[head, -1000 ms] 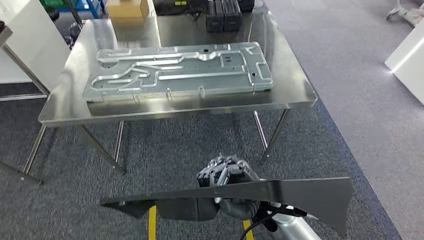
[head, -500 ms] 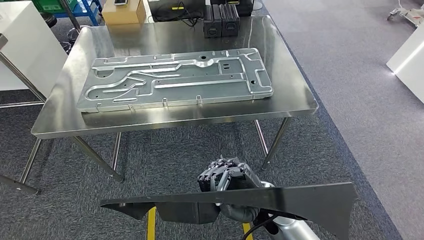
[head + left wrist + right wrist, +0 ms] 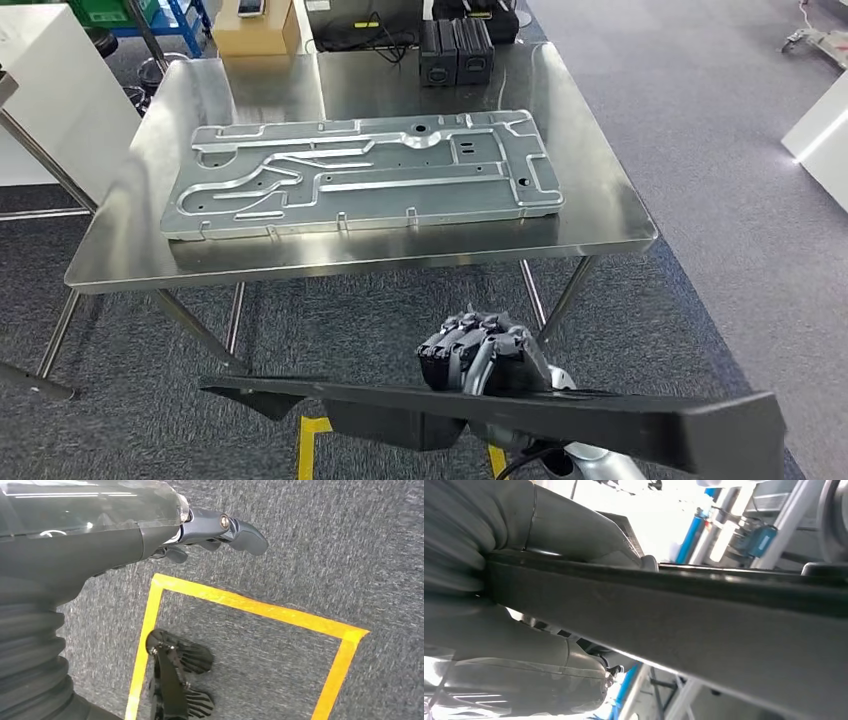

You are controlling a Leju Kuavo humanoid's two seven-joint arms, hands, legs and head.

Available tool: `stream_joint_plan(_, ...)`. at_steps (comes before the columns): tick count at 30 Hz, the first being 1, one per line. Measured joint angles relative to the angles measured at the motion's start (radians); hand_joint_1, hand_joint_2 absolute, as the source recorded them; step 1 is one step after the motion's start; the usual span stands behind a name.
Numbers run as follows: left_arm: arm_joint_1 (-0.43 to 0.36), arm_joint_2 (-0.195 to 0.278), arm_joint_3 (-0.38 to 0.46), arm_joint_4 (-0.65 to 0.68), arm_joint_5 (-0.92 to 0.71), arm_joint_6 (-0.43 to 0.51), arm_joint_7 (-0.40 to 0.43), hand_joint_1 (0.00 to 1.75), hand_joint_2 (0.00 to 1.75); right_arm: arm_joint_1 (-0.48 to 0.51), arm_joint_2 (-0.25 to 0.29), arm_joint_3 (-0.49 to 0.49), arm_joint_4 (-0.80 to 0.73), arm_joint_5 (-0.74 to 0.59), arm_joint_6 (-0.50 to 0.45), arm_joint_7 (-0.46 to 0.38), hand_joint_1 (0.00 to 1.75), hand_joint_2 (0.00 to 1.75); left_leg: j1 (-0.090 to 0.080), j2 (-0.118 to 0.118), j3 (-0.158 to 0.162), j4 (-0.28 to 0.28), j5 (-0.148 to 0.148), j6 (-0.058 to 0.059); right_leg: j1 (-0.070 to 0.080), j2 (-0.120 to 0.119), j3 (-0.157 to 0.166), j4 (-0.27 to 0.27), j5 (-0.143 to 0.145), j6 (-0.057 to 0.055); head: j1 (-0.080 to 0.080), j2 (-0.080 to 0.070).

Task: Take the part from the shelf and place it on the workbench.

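Black and flat, the part [image 3: 560,415] looks stiff and long — it could tip. The right hand [image 3: 478,352] grips it near the middle; the left hand [image 3: 220,530] hangs open, holding nothing.

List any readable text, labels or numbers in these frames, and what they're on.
None can be read.
Cardboard box at the workbench's far edge: no legible print.
Black units beside it: markings too small to read.
Metal plate: no visible lettering.
Dark part in the right hand: no label showing.
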Motion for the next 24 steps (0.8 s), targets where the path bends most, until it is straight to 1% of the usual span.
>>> stream_joint_plan(1, -0.001, 0.000, 0.000, 0.000, 0.002, 0.002, 0.002, 0.00, 1.75, 0.001, 0.002, -0.007, -0.009, -0.005, 0.004, 0.000, 1.73, 1.75, -0.001, 0.002, 0.002, -0.001, -0.006, -0.006, 0.003, 0.000, 0.004, -0.009, -0.006, -0.004, 0.000, 0.000)
stream_joint_plan(3, -0.003, 0.001, 0.000, 0.000, 0.004, 0.004, 0.004, 0.00, 1.75, 0.004, 0.006, -0.019, -0.026, -0.012, 0.010, 0.000, 1.73, 1.75, 0.000, 0.007, 0.008, -0.003, -0.014, -0.016, 0.000, 0.009, 0.008, -0.016, -0.010, -0.011, 0.000, 0.000)
stream_joint_plan(4, -0.004, 0.001, 0.000, 0.000, 0.005, 0.005, 0.004, 0.00, 1.75, 0.004, 0.008, -0.024, -0.034, -0.014, 0.013, 0.000, 1.73, 1.75, 0.001, 0.009, 0.006, 0.007, -0.021, -0.022, -0.002, 0.012, 0.014, -0.021, -0.012, -0.016, 0.000, 0.000)
stream_joint_plan(5, -0.005, 0.001, 0.000, 0.000, 0.005, 0.005, 0.005, 0.00, 1.75, 0.005, 0.011, -0.028, -0.040, -0.016, 0.014, 0.000, 1.73, 1.75, 0.002, 0.009, -0.005, 0.037, -0.037, -0.027, -0.005, 0.013, 0.021, -0.026, -0.013, -0.021, 0.000, 0.000)
stream_joint_plan(6, -0.006, 0.002, 0.000, 0.000, 0.005, 0.005, 0.005, 0.00, 1.75, 0.006, 0.013, -0.031, -0.044, -0.017, 0.014, 0.000, 1.73, 1.75, 0.005, 0.009, -0.031, 0.090, -0.061, -0.033, -0.007, 0.015, 0.028, -0.030, -0.017, -0.025, 0.000, 0.000)
stream_joint_plan(8, -0.005, 0.002, 0.000, 0.000, 0.005, 0.005, 0.005, 0.00, 1.75, 0.008, 0.016, -0.034, -0.048, -0.018, 0.014, 0.000, 1.73, 1.75, 0.009, 0.008, -0.112, 0.230, -0.112, -0.043, -0.007, 0.018, 0.041, -0.031, -0.028, -0.029, 0.000, 0.000)
stream_joint_plan(9, -0.005, 0.003, 0.000, 0.000, 0.005, 0.005, 0.005, 0.00, 1.75, 0.011, 0.016, -0.035, -0.048, -0.018, 0.014, 0.000, 1.73, 1.75, 0.011, 0.008, -0.148, 0.280, -0.118, -0.047, -0.008, 0.021, 0.048, -0.031, -0.035, -0.029, 0.000, 0.000)
stream_joint_plan(10, -0.004, 0.002, 0.000, 0.000, 0.005, 0.005, 0.005, 0.00, 1.75, 0.014, 0.016, -0.036, -0.049, -0.019, 0.014, 0.000, 1.73, 1.75, 0.014, 0.008, -0.170, 0.295, -0.103, -0.049, -0.008, 0.024, 0.056, -0.031, -0.042, -0.028, 0.000, 0.000)
stream_joint_plan(11, -0.004, 0.002, 0.000, 0.000, 0.003, 0.004, 0.005, 0.00, 1.75, 0.016, 0.017, -0.037, -0.051, -0.019, 0.015, 0.000, 1.73, 1.75, 0.016, 0.008, -0.171, 0.268, -0.064, -0.050, -0.008, 0.027, 0.068, -0.031, -0.050, -0.027, 0.000, 0.000)
stream_joint_plan(12, -0.003, 0.002, 0.000, 0.000, 0.000, 0.003, 0.005, 0.00, 1.75, 0.018, 0.017, -0.039, -0.054, -0.018, 0.015, 0.000, 1.73, 1.75, 0.018, 0.008, -0.155, 0.205, -0.011, -0.050, -0.008, 0.030, 0.082, -0.031, -0.059, -0.025, 0.000, 0.000)
stream_joint_plan(13, -0.002, 0.003, 0.000, 0.000, -0.003, 0.001, 0.005, 0.00, 1.75, 0.020, 0.017, -0.042, -0.057, -0.017, 0.015, 0.000, 1.73, 1.75, 0.018, 0.008, -0.131, 0.137, 0.035, -0.047, -0.008, 0.031, 0.095, -0.031, -0.069, -0.022, 0.000, 0.000)
stream_joint_plan(14, -0.002, 0.003, 0.000, 0.000, -0.008, -0.002, 0.004, 0.00, 1.75, 0.021, 0.017, -0.044, -0.060, -0.011, 0.013, 0.001, 1.73, 1.75, 0.016, 0.008, -0.107, 0.075, 0.065, -0.043, -0.007, 0.033, 0.105, -0.031, -0.078, -0.018, 0.000, 0.000)
stream_joint_plan(15, -0.003, 0.003, -0.001, 0.000, -0.014, -0.004, 0.003, 0.00, 1.75, 0.021, 0.017, -0.047, -0.060, -0.001, 0.008, 0.002, 1.73, 1.75, 0.013, 0.008, -0.091, 0.037, 0.076, -0.036, -0.006, 0.035, 0.110, -0.031, -0.084, -0.013, 0.000, 0.000)
stream_joint_plan(17, -0.005, 0.004, -0.004, 0.000, -0.025, -0.009, 0.000, 0.00, 1.75, 0.019, 0.020, -0.049, -0.052, 0.029, -0.007, 0.004, 1.73, 1.75, 0.007, 0.008, -0.081, 0.014, 0.064, -0.023, -0.006, 0.037, 0.111, -0.032, -0.091, -0.002, 0.000, 0.000)
stream_joint_plan(18, -0.007, 0.004, -0.005, 0.000, -0.029, -0.011, -0.001, 0.00, 1.75, 0.018, 0.024, -0.048, -0.045, 0.043, -0.015, 0.004, 1.73, 1.75, 0.008, 0.008, -0.079, 0.010, 0.062, -0.016, -0.007, 0.035, 0.112, -0.033, -0.095, 0.003, 0.000, 0.000)
stream_joint_plan(19, -0.007, 0.005, -0.006, 0.000, -0.031, -0.012, -0.001, 0.00, 1.75, 0.016, 0.027, -0.048, -0.036, 0.055, -0.021, 0.004, 1.73, 1.75, 0.010, 0.008, -0.074, 0.005, 0.061, -0.009, -0.008, 0.032, 0.111, -0.025, -0.101, 0.008, 0.000, 0.000)
stream_joint_plan(20, -0.008, 0.005, -0.007, 0.000, -0.033, -0.013, -0.001, 0.00, 1.75, 0.014, 0.030, -0.047, -0.027, 0.064, -0.026, 0.004, 1.73, 1.75, 0.012, 0.008, -0.068, -0.001, 0.059, -0.002, -0.008, 0.029, 0.101, -0.001, -0.113, 0.013, 0.000, 0.000)
stream_joint_plan(21, -0.009, 0.005, -0.008, 0.000, -0.033, -0.013, -0.002, 0.00, 1.75, 0.012, 0.032, -0.046, -0.019, 0.070, -0.030, 0.004, 1.73, 1.75, 0.014, 0.008, -0.060, -0.005, 0.057, 0.004, -0.009, 0.026, 0.078, 0.046, -0.133, 0.015, 0.000, 0.000)
stream_joint_plan(22, -0.010, 0.005, -0.008, 0.000, -0.032, -0.012, -0.002, 0.00, 1.75, 0.010, 0.033, -0.045, -0.009, 0.074, -0.033, 0.003, 1.73, 1.75, 0.014, 0.008, -0.054, -0.007, 0.052, 0.008, -0.010, 0.024, 0.038, 0.114, -0.158, 0.017, 0.000, 0.000)
stream_joint_plan(23, -0.010, 0.005, -0.008, 0.000, -0.031, -0.012, -0.002, 0.00, 1.75, 0.010, 0.033, -0.043, 0.000, 0.078, -0.035, 0.003, 1.73, 1.75, 0.013, 0.008, -0.049, -0.007, 0.047, 0.011, -0.011, 0.023, -0.009, 0.189, -0.180, 0.019, 0.000, 0.000)
stream_joint_plan(24, -0.010, 0.004, -0.008, 0.000, -0.030, -0.012, -0.001, 0.00, 1.75, 0.010, 0.033, -0.042, 0.009, 0.080, -0.037, 0.003, 1.73, 1.75, 0.013, 0.008, -0.043, -0.007, 0.042, 0.012, -0.012, 0.023, -0.053, 0.248, -0.190, 0.020, 0.000, 0.000)
